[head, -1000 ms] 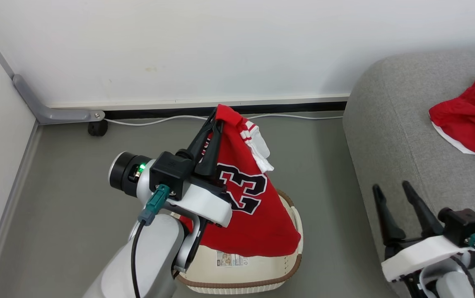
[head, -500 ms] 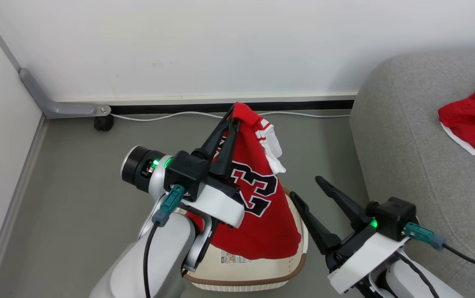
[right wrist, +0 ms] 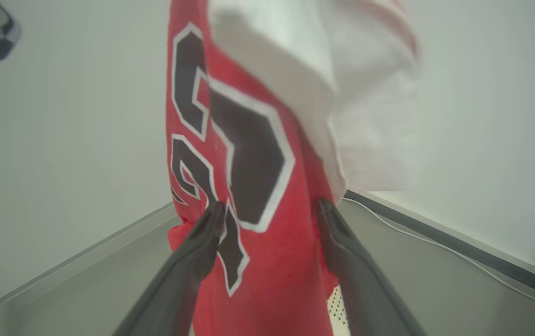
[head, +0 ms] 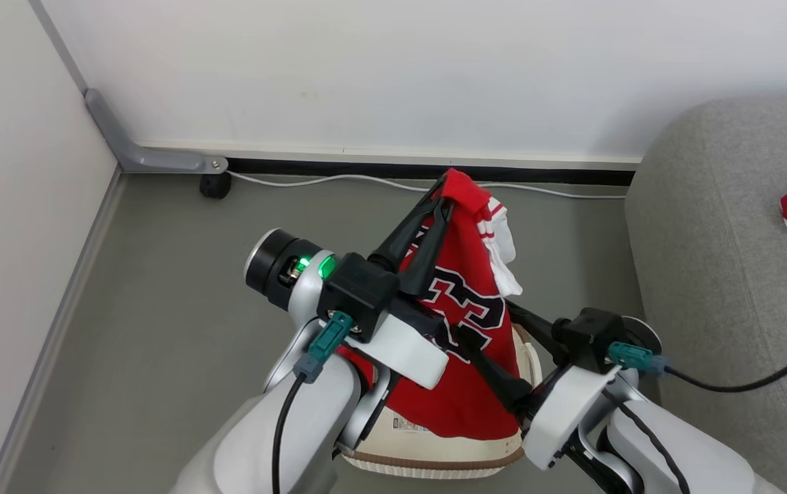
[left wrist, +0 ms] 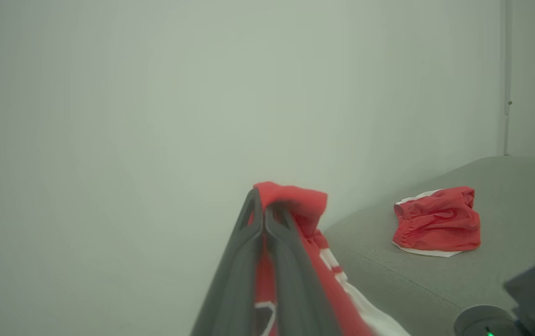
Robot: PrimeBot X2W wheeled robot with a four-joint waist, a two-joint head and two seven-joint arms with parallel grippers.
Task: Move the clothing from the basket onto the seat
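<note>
**A:** Which step is shown?

**B:** The lift-out. The left gripper (head: 442, 199) is pinched together on a bunched fold at the top of the red jersey (head: 465, 322). The jersey hangs in a cone, its hem low over the basket (head: 427, 458) on the floor.

**A:** And the other arm?

**B:** The right gripper (right wrist: 269, 209) has its fingers wide apart, one on each side of the hanging cloth by the numerals. It pinches nothing yet.

**A:** What does the next move call for?

**B:** Probably closing on the lower cloth so the limp jersey passes to the right gripper. Then comes a swing right to the sofa (head: 709, 274), where one red garment (left wrist: 437, 219) already lies.

**A:** Materials?

**B:** The jersey is soft knit with black numerals edged in white. A white cloth (head: 503, 254) hangs beside the stripes; the blur makes it hard to tell whether it is a separate piece or a lining. The basket is cream perforated plastic with a brown woven-look rim. The sofa is grey fabric with rounded edges.
</note>
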